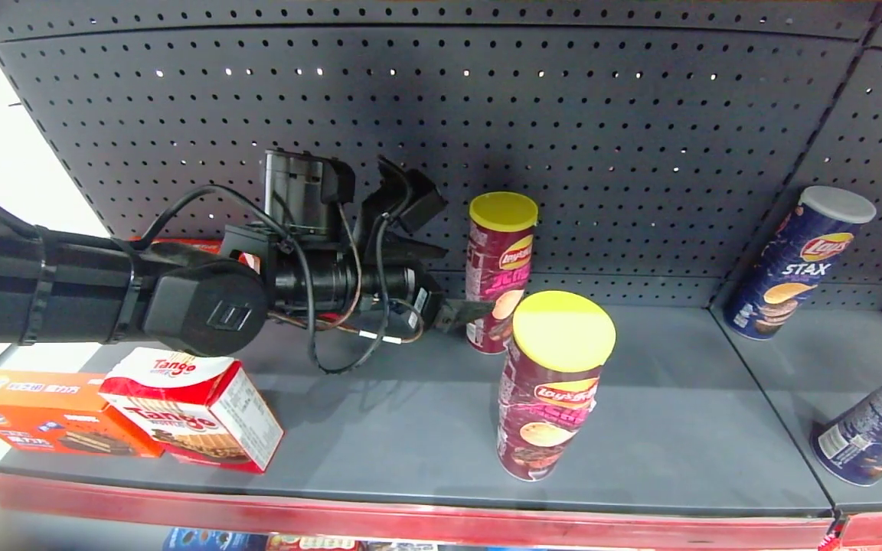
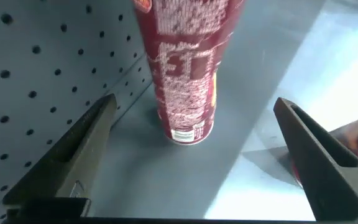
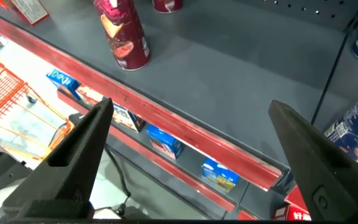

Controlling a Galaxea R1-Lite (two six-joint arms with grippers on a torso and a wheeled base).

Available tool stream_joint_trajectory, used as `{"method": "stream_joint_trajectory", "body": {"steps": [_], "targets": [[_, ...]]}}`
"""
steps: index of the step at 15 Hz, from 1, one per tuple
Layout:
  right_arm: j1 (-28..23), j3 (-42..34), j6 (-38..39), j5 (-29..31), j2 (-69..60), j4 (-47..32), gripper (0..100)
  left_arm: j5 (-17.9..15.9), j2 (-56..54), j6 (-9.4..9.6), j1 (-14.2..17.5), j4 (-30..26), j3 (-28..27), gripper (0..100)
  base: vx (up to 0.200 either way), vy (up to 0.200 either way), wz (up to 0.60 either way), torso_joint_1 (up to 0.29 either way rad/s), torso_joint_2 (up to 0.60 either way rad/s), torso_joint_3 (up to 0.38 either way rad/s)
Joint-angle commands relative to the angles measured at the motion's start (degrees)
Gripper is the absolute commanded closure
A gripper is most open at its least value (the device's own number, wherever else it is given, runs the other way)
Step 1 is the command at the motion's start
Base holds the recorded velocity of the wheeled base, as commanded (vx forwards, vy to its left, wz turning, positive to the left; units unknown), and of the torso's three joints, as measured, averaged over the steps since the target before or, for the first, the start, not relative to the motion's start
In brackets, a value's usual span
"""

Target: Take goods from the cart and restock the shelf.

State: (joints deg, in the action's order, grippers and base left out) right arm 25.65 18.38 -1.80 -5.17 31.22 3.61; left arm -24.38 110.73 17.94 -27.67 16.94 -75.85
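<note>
black tubular left arm [image 1: 66,291], looped black cables [image 1: 309,321], boxy wrist camera [image 1: 299,191], dark wedge-shaped fingers [image 2: 79,149]

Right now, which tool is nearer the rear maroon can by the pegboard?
Left. The left tool is open just short of the rear maroon can; the right tool hangs open out in front of the shelf.

The dark grey metal shelf [image 1: 380,444] with a red front lip carries a maroon cylindrical chip can with a yellow lid [image 1: 498,272], upright just ahead of the left pincer [image 1: 468,311]. A second maroon yellow-lidded can [image 1: 552,386] stands to the pincer's right, nearer the lip. A red-and-white cardboard wafer box [image 1: 196,409] and an orange cardboard box [image 1: 43,413] lie back along its arm. A blue cylindrical can with a grey lid [image 1: 797,264] stands well beyond.
</note>
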Motion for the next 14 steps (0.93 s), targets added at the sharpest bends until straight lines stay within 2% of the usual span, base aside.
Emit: {"method": "stream_joint_trajectory", "body": {"steps": [1,2,4,5,6,9,12,14], "targets": [[0.1,0.34,-0.04,-0.02,1.3,0.17,0,1.35,1.42,0.07,-0.1,-0.07,-0.53,0,0.0,0.0,0.0,0.0,0.0,0.0],[0.1,0.34,-0.04,-0.1,1.56,0.17,0,2.85,1.77,0.07,-0.1,-0.16,-0.53,0,0.0,0.0,0.0,0.0,0.0,0.0],[0.19,0.25,-0.04,-0.1,2.0,0.26,0,5.13,2.3,1.3,0.43,-0.95,-0.79,0,0.0,0.0,0.0,0.0,0.0,0.0],[0.19,0.25,-0.04,-0.19,2.27,0.35,0,7.42,2.92,2.09,0.51,-2.44,-1.93,0,0.0,0.0,0.0,0.0,0.0,0.0],[0.19,0.25,-0.04,-0.19,2.35,0.35,0,8.56,3.44,2.01,0.51,-3.15,-3.34,0,0.0,0.0,0.0,0.0,0.0,0.0],[0.19,0.25,-0.04,-0.1,2.18,0.35,0,10.93,5.46,2.01,0.16,-3.15,-6.68,0,0.0,0.0,0.0,0.0,0.0,0.0],[0.19,0.25,-0.04,-0.1,2.0,0.26,0,11.37,5.64,1.83,-0.01,-3.15,-6.59,0,0.0,0.0,0.0,0.0,0.0,0.0],[0.19,0.25,-0.04,-0.1,1.91,0.17,0,12.87,5.46,1.92,0.34,-3.15,-6.59,0,0.0,0.0,0.0,0.0,0.0,0.0]]}}
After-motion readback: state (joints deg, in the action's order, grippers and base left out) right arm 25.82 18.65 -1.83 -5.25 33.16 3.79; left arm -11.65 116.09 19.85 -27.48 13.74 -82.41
